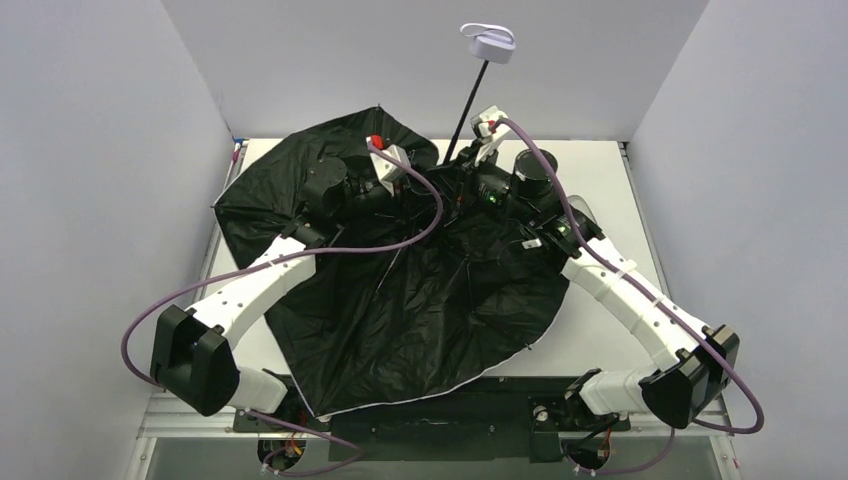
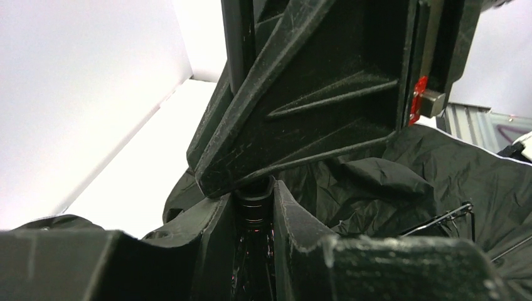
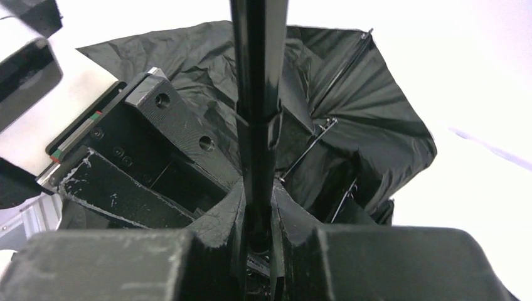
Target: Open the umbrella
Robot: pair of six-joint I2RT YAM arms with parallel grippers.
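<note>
The umbrella lies spread over the table with its black lining [image 1: 420, 300] facing up. Its thin black shaft [image 1: 468, 105] rises to the lavender handle with a loop strap [image 1: 490, 43] at the back. My left gripper [image 2: 254, 197] is shut on a black ringed collar low on the shaft [image 2: 254, 204], at the canopy's hub [image 1: 445, 198]. My right gripper [image 3: 257, 213] is shut on the shaft [image 3: 257, 94] right beside it [image 1: 470, 190]. The two grippers almost touch. Lining folds [image 3: 376, 100] and thin metal ribs [image 3: 307, 147] surround them.
White table surface [image 1: 600, 160] shows behind and right of the canopy. Grey walls enclose the left, back and right. The canopy's front edge [image 1: 430, 395] overhangs the near table edge between the arm bases. Purple cables [image 1: 300, 255] trail along both arms.
</note>
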